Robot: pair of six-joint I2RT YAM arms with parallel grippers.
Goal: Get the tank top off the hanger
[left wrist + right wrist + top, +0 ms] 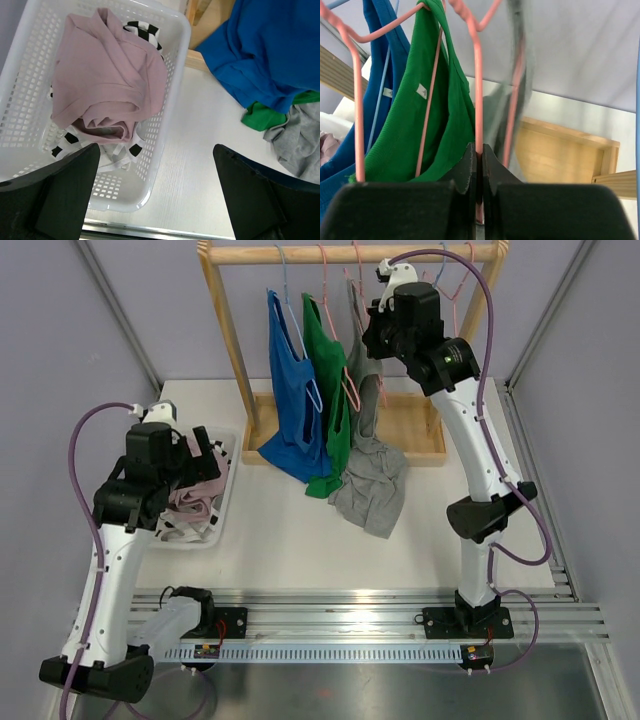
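Right gripper (478, 152) is clamped on a pink hanger (478, 75) wire just under the wooden rack (350, 252) rail. Looks like the hanger carrying the grey tank top (372, 480). The top hangs straight down below the grip, long axis vertical, hem heaped at the rack's foot. Left gripper (155, 150) is spread wide and empty, well left of the rack, so right arm is nearer.

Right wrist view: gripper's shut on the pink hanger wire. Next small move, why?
Probably move the right gripper to the right to draw the pink hanger along the rail and out of the top: it's clamped, and the grey tank top hangs there, hem pooled on the table.
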